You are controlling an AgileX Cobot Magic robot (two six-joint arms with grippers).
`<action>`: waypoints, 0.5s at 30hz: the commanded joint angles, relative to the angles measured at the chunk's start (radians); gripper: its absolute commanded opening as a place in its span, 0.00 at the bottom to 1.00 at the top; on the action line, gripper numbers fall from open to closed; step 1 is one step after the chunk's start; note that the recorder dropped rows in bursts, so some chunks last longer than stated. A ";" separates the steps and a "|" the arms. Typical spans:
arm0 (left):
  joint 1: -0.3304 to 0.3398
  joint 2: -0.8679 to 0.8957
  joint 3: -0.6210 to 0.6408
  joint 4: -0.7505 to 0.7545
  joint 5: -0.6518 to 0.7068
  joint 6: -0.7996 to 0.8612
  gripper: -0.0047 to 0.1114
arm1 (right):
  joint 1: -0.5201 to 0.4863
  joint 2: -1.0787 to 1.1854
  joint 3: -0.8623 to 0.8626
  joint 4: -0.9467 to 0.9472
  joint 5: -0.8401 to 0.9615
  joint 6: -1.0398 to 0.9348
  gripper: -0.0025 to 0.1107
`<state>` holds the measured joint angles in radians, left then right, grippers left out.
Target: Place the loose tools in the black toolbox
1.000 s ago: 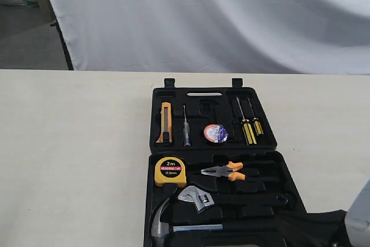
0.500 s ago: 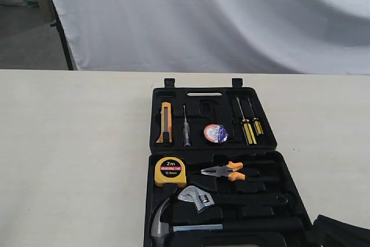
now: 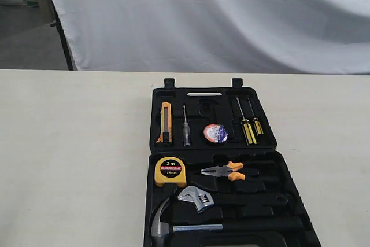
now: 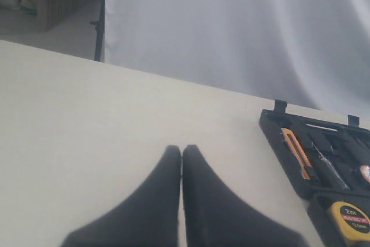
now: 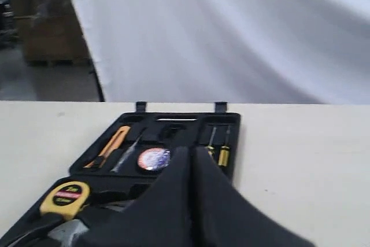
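The black toolbox (image 3: pixel 214 150) lies open near the table's front edge. The silver adjustable wrench (image 3: pixel 196 196) and the claw hammer (image 3: pixel 157 222) rest in recesses of its near half. The small tape roll (image 3: pixel 215 133) sits in the far half. Neither gripper shows in the exterior view. In the left wrist view my left gripper (image 4: pixel 182 150) is shut and empty over bare table, with the toolbox (image 4: pixel 272 128) off to one side. In the right wrist view my right gripper (image 5: pixel 191 151) is shut and empty, with the toolbox (image 5: pixel 231 121) and tape roll (image 5: pixel 153 158) beyond its tips.
A yellow tape measure (image 3: pixel 170 171) and orange-handled pliers (image 3: pixel 228 171) lie in the near half. An orange utility knife (image 3: pixel 165 122), a slim tester (image 3: pixel 185 126) and two yellow-handled screwdrivers (image 3: pixel 251 125) fill the far half. A white cloth backdrop (image 3: pixel 219 21) hangs behind the table.
The right arm, seen at the lower right corner of the exterior view a second ago, has drawn back out of that view. The tools and toolbox have not moved.
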<state>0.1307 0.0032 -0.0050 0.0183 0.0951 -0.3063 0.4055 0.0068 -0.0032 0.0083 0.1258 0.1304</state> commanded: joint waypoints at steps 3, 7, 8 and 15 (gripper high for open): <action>0.025 -0.003 -0.003 0.004 -0.007 -0.005 0.05 | -0.149 -0.007 0.003 0.028 0.046 0.004 0.02; 0.025 -0.003 -0.003 0.004 -0.007 -0.005 0.05 | -0.157 -0.007 0.003 0.024 0.048 -0.028 0.02; 0.025 -0.003 -0.003 0.004 -0.007 -0.005 0.05 | -0.157 -0.007 0.003 0.024 0.048 -0.028 0.02; 0.025 -0.003 -0.003 0.004 -0.007 -0.005 0.05 | -0.157 -0.007 0.003 0.024 0.048 -0.023 0.02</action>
<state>0.1307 0.0032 -0.0050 0.0183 0.0951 -0.3063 0.2530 0.0068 -0.0032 0.0317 0.1730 0.1154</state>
